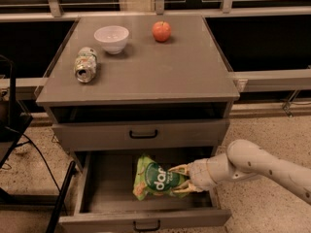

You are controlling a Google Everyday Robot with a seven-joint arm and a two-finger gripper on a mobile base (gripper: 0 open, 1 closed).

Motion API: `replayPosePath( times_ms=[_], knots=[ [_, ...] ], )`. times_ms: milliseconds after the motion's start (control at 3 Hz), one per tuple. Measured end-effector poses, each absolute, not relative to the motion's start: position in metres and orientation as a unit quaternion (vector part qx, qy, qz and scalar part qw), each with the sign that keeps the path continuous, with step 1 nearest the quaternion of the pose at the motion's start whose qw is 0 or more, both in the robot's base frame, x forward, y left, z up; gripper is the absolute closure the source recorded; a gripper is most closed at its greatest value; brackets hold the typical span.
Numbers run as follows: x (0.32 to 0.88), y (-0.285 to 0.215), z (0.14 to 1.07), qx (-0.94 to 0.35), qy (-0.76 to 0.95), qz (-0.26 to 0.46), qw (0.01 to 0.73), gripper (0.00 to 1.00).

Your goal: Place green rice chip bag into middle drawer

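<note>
The green rice chip bag (154, 178) is inside the pulled-out middle drawer (99, 193), toward its centre, logo facing up. My gripper (179, 179) reaches into the drawer from the right, and its pale fingers (178, 169) close on the right end of the bag. The bag is still held above the drawer floor. The arm (252, 165) stretches in from the lower right, over the drawer's right side.
The drawer above (143, 134) is shut. On the cabinet top (160, 72) are a crushed soda can (86, 65), a white bowl (112, 38) and a red apple (161, 31). A dark chair frame (14, 125) stands at left.
</note>
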State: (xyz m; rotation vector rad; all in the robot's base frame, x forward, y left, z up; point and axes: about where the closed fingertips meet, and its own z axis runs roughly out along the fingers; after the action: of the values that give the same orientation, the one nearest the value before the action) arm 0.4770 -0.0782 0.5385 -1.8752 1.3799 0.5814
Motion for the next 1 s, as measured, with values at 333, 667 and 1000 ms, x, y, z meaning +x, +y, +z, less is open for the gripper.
replayPosePath(
  times_ms=[333,667,1000],
  knots=[
    [0.483,-0.072,0.527,-0.737,0.526,0.227,0.359,1.0],
    [0.49,-0.066,0.514,-0.745,0.522,0.227,0.35,1.0],
    [0.497,-0.062,0.497,-0.748,0.523,0.225,0.34,1.0]
  ],
)
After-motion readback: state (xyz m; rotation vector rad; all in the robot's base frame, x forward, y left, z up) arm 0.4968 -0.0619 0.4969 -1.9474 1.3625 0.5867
